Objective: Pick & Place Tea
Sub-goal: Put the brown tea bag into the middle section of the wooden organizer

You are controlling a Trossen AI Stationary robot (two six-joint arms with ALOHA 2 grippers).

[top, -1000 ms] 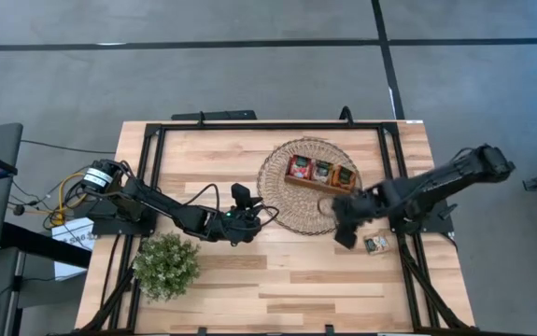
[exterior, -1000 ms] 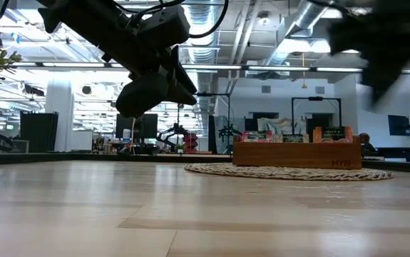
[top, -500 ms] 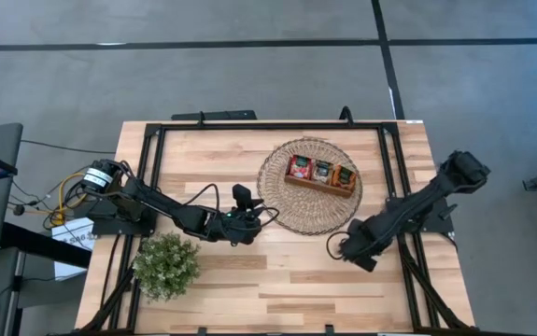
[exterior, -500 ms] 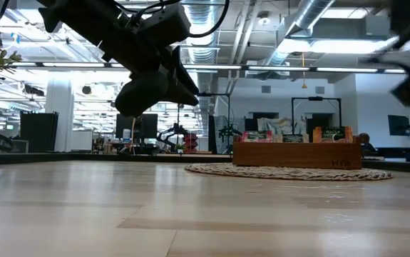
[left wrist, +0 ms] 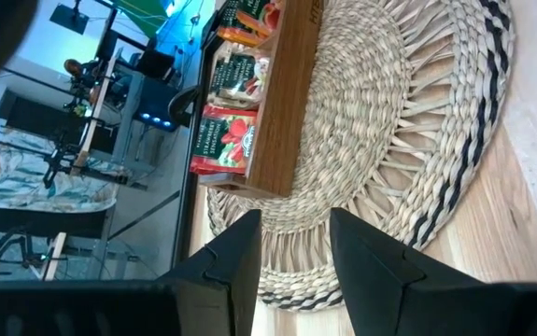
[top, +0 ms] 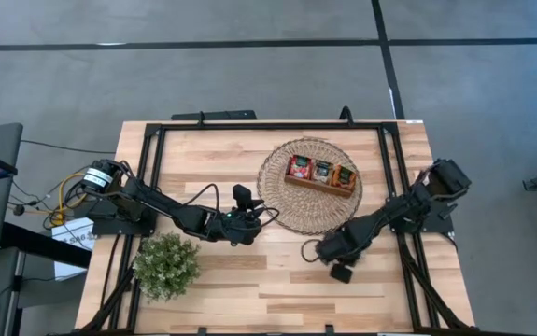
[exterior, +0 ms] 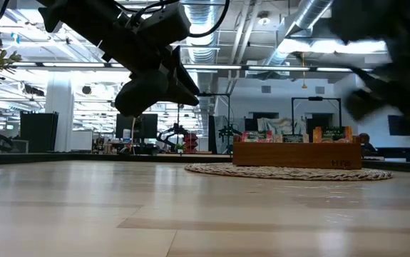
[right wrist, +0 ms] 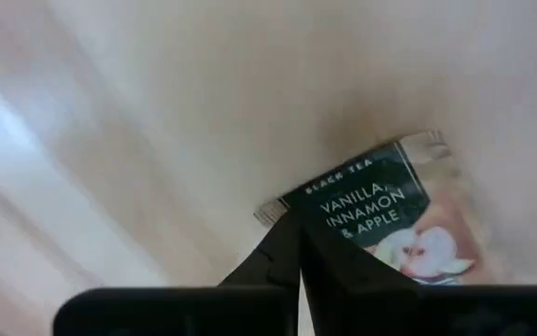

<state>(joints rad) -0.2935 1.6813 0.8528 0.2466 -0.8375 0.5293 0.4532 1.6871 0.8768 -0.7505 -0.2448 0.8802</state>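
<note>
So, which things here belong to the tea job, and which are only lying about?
Job:
- tea sachet, pinched in the right tool
- tea sachets in the wooden tray

Lying about:
- woven mat under the tray
- potted plant
- left tool, open, waiting beside the mat

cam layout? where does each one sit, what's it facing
High: above the table, straight down; both arms, left gripper, right gripper.
Low: at tabletop height, level across to the mat and tray; left arm overhead.
Left wrist: behind its open fingers, facing mat, tray and red tea sachet.
Right wrist: behind shut fingers pinching a green-and-white tea sachet over the wood.
Shared: high, low and left wrist all show tray on mat.
</note>
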